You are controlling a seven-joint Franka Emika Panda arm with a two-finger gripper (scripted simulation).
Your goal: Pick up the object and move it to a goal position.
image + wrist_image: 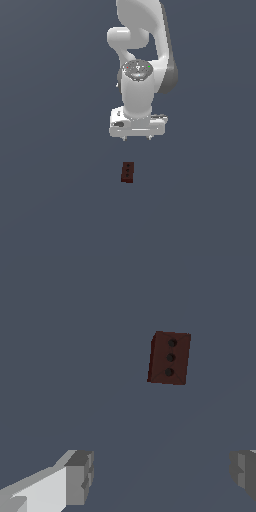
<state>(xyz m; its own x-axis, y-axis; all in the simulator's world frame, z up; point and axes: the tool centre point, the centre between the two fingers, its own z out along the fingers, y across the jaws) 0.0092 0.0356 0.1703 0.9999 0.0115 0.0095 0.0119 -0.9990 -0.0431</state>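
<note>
The object (128,172) is a small dark red-brown block with three dark dots along its top, lying on the flat grey-blue floor. It also shows in the wrist view (169,358). My white gripper (136,138) hangs above the floor, apart from the block and behind it in the exterior view. In the wrist view the gripper (162,476) is open and empty, with its two grey fingertips (80,478) spread far wider than the block. Nothing touches the block.
The white arm (142,55) rises behind the gripper in the exterior view. The grey-blue floor (50,200) is plain all round. No goal marker shows.
</note>
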